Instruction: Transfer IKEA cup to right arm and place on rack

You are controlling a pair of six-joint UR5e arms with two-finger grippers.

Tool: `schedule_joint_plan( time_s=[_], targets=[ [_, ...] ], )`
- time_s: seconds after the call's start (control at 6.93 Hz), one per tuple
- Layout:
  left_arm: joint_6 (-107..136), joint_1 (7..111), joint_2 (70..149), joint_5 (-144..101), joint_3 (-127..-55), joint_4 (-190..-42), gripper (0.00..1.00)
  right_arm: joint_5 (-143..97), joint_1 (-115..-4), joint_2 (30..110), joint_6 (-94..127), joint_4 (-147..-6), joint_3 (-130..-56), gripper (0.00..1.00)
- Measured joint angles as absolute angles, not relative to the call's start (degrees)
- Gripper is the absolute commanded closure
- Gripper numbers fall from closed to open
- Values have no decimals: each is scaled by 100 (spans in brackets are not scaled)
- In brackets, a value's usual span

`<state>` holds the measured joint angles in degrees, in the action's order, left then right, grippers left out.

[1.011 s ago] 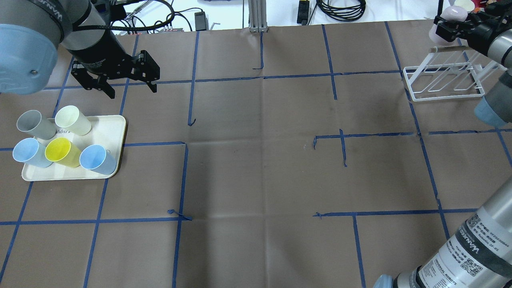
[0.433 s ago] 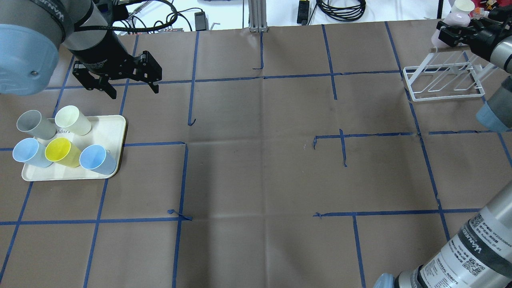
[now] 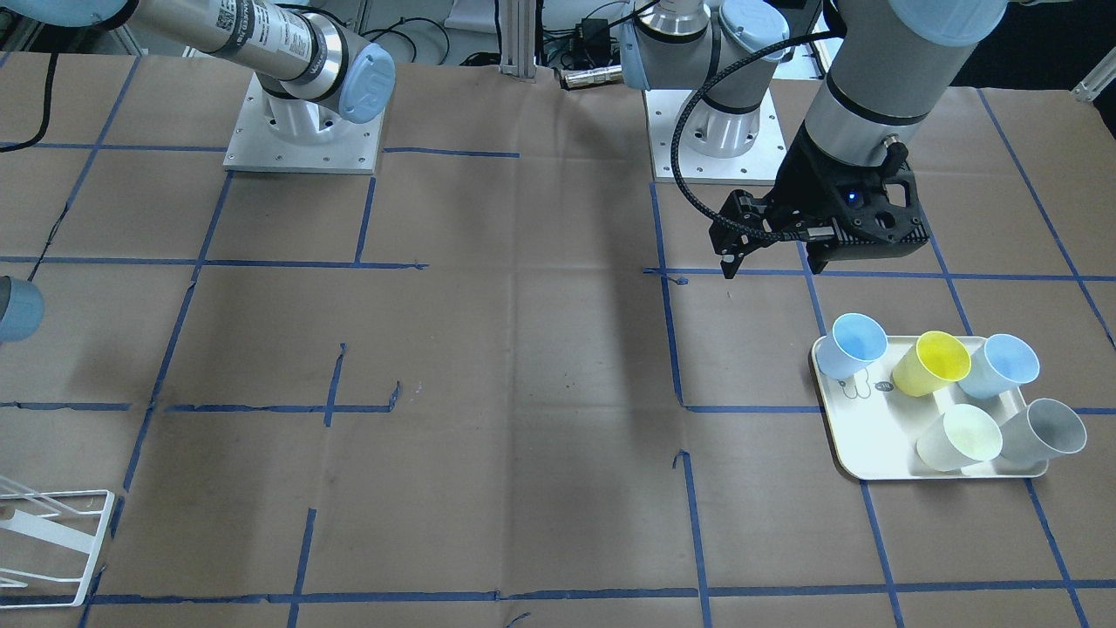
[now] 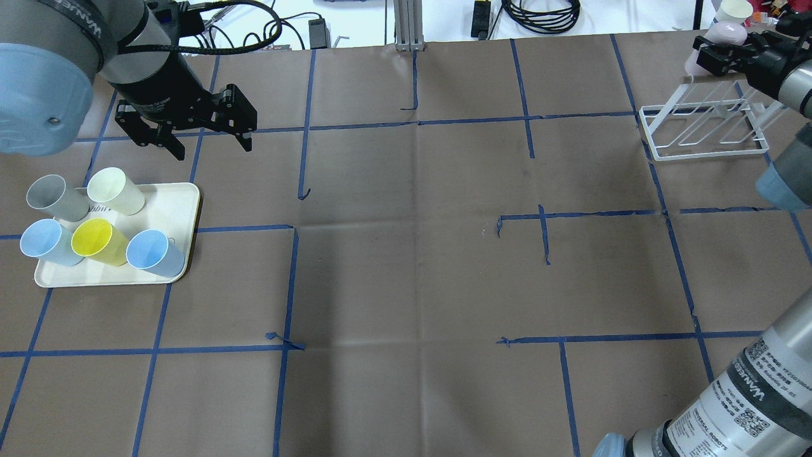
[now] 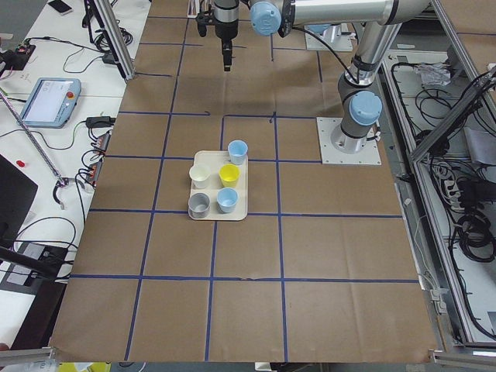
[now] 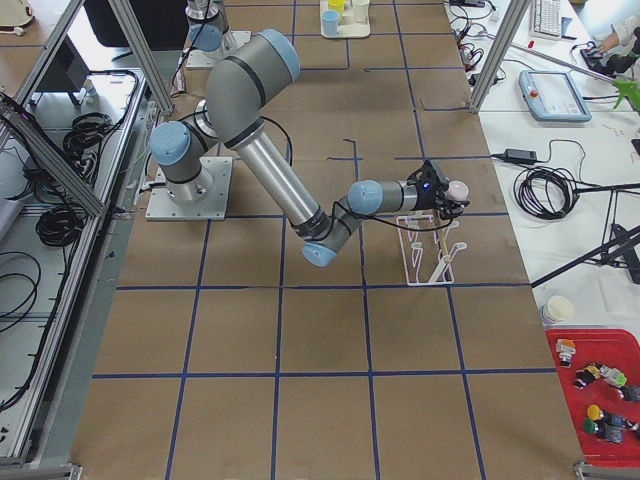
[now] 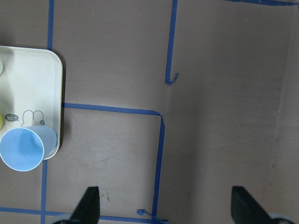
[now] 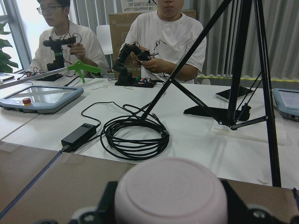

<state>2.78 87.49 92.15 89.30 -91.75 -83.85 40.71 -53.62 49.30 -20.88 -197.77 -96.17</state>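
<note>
A pale pink IKEA cup [image 4: 721, 30] is held upside down in my right gripper [image 4: 723, 52], which is shut on it. It hangs above the raised far end of the white wire rack [image 4: 701, 130]. In the right wrist view the cup's round base [image 8: 170, 196] fills the gap between the fingers. From the side the cup [image 6: 456, 189] sits just above the rack [image 6: 430, 250]. My left gripper [image 4: 211, 147] is open and empty. It hovers over the table beyond the tray, with both fingertips [image 7: 88, 205] showing in the left wrist view.
A cream tray [image 4: 181, 203] at the left holds a grey cup [image 4: 54, 197], a cream cup [image 4: 114, 189], a yellow cup [image 4: 98, 241] and two blue cups [image 4: 155, 252]. Cables lie past the far table edge. People sit behind a tripod [image 8: 243, 56].
My right gripper has shifted slightly down and to the right with the pink cup. My left gripper has edged a little to the right and stayed open.
</note>
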Motion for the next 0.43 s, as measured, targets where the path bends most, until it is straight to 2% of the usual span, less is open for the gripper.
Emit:
schedule_joint_plan(
  time_s=[0.43],
  targets=[
    [268,8745,9203,8922,-9202,-8385,0,4095,-5387,4985,-2078,-19770,-9601,0]
  ],
)
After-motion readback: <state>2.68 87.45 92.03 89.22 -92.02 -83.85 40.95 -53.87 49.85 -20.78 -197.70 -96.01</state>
